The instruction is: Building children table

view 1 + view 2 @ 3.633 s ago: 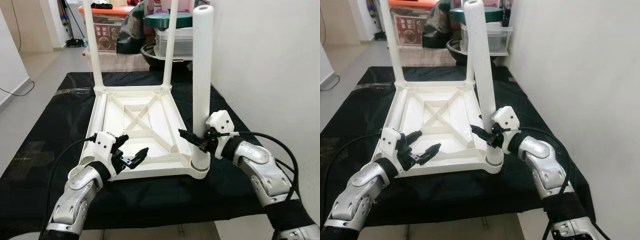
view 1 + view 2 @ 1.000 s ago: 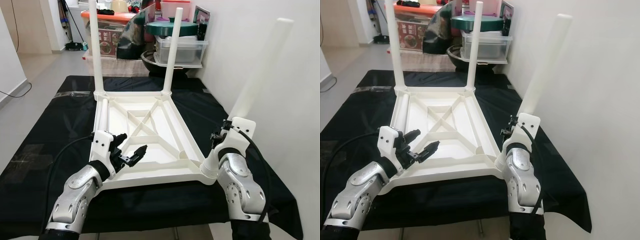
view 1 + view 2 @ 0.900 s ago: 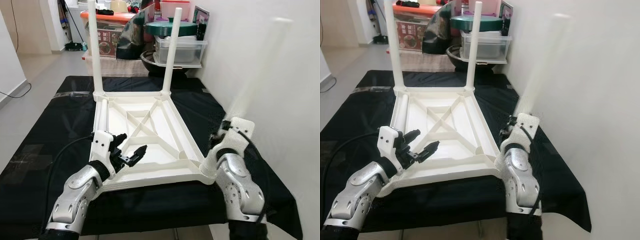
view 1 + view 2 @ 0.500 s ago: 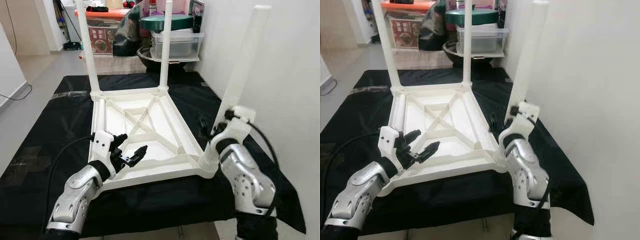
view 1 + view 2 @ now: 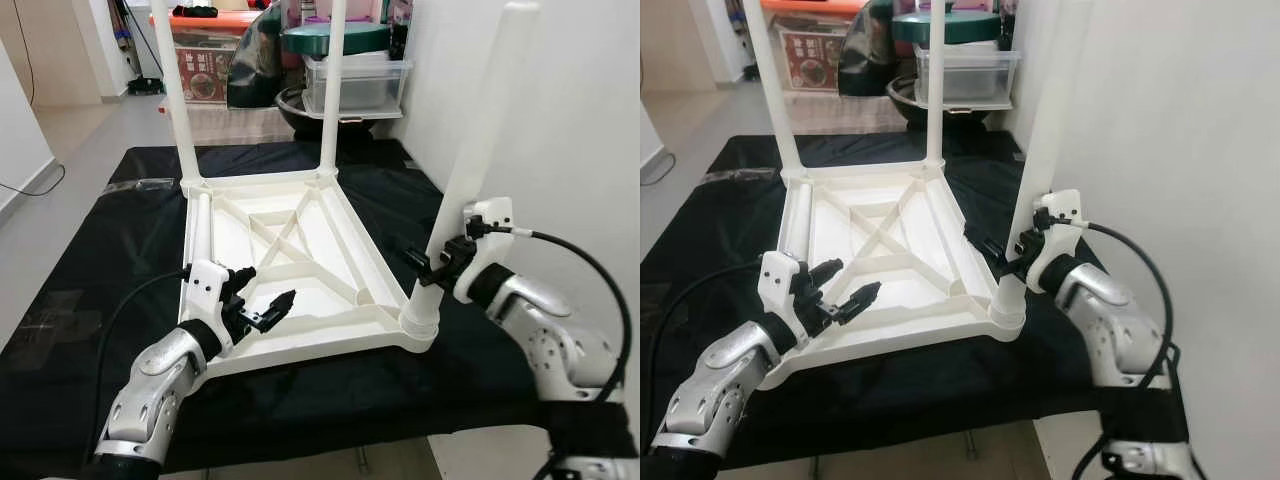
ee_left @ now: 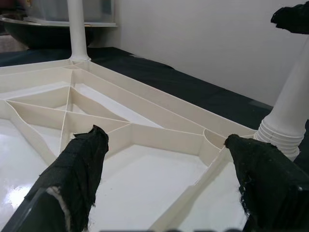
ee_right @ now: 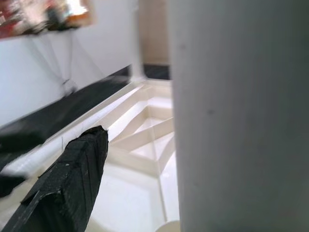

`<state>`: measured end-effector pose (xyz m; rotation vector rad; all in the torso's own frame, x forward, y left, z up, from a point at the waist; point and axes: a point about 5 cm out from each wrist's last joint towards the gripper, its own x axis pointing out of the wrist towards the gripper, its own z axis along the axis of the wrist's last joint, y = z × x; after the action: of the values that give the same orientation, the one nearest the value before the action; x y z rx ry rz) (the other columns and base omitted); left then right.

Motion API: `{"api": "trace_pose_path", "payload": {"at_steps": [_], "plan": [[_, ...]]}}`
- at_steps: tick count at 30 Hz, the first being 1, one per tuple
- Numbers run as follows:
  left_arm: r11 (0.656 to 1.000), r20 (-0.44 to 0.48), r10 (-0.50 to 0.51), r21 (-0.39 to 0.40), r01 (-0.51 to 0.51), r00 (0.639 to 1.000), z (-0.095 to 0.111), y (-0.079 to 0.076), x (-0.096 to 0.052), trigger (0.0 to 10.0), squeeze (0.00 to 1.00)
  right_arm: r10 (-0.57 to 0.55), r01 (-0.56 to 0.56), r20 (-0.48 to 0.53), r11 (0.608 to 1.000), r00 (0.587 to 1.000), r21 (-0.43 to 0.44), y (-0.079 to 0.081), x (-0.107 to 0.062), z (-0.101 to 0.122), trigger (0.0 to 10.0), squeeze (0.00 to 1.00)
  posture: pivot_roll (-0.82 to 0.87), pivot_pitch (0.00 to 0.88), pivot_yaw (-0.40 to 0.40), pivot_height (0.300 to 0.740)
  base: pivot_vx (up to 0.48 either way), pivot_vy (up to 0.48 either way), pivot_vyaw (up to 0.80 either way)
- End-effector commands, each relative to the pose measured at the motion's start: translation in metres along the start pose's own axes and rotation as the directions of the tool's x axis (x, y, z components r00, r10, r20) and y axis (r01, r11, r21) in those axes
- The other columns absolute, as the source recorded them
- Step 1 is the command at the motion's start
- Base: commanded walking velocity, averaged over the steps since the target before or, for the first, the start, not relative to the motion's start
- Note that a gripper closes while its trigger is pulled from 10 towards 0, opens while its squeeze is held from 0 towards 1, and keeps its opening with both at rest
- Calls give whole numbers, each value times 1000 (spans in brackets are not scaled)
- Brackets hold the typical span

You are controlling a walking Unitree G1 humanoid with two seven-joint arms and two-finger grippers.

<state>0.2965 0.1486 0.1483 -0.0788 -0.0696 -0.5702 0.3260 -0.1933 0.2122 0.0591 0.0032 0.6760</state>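
Since a second ago the third leg (image 5: 470, 170) stands nearer upright in its lower-right corner socket of the upturned tabletop (image 5: 290, 262), right gripper (image 5: 432, 264) open beside it, left gripper (image 5: 262, 300) open, empty — a fourth leg, by my reckoning, remains.

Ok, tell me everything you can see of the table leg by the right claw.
The leg is a plain white tube, plastic by the look of it, with a ribbed collar at its base. It stands in the near right corner socket of the upside-down table top, tilted slightly from upright, top toward the wall. The right claw is at its lower part, one finger visible beside it in the right wrist view; it is open, not gripping.
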Motion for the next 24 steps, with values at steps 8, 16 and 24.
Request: {"api": "trace_pose_path", "payload": {"at_steps": [8,16,24], "plan": [[1000,-6,-16,0,16,1000,-2,-4,2,10000,0,351,-352,-50,936,935,-6,5,12,-1,5137,0,57,0,-112,740,0,0,0],[1000,-5,-18,-2,18,1000,-2,-4,1,10000,0,38,-46,-119,997,992,-58,-21,27,-22,0,0,56,0,-112,740,0,0,0],[1000,-6,-19,-4,19,1000,-2,-4,0,10000,0,-542,550,-124,834,831,46,-41,23,-35,0,0,56,0,-109,740,0,0,0]]}}
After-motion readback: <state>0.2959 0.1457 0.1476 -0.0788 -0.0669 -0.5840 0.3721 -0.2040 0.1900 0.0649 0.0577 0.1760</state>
